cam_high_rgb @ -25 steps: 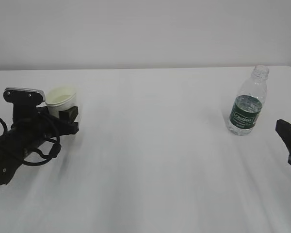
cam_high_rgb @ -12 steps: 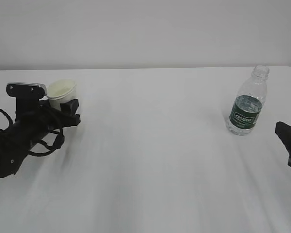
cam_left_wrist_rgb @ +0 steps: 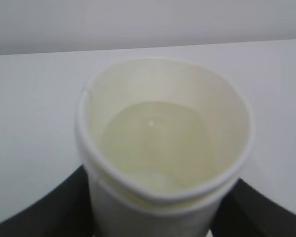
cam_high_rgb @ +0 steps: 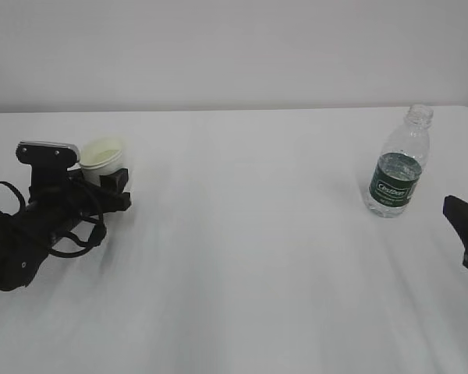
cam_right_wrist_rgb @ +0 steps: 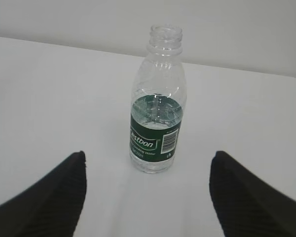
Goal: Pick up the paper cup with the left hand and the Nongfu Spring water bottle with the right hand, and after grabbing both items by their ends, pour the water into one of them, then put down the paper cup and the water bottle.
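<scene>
The paper cup [cam_high_rgb: 101, 154] is upright at the far left, white outside and pale cream inside. My left gripper [cam_high_rgb: 109, 187] is shut on its lower wall. In the left wrist view the cup [cam_left_wrist_rgb: 163, 143] fills the frame, with a black finger [cam_left_wrist_rgb: 59, 210] on each side of its base. The water bottle [cam_high_rgb: 398, 164] stands uncapped at the far right, and water reaches about the top of its green label. My right gripper [cam_high_rgb: 462, 226] is open just in front of the bottle [cam_right_wrist_rgb: 157, 113] without touching it. Its fingers [cam_right_wrist_rgb: 59, 192] stand wide apart.
A white table [cam_high_rgb: 249, 257] runs to a plain pale wall at the back. Its right rear corner lies just behind the bottle. Between the cup and the bottle there is only bare tabletop.
My left arm has shifted a little to the right with the cup in its grip. The bottle and the right gripper have not moved.
</scene>
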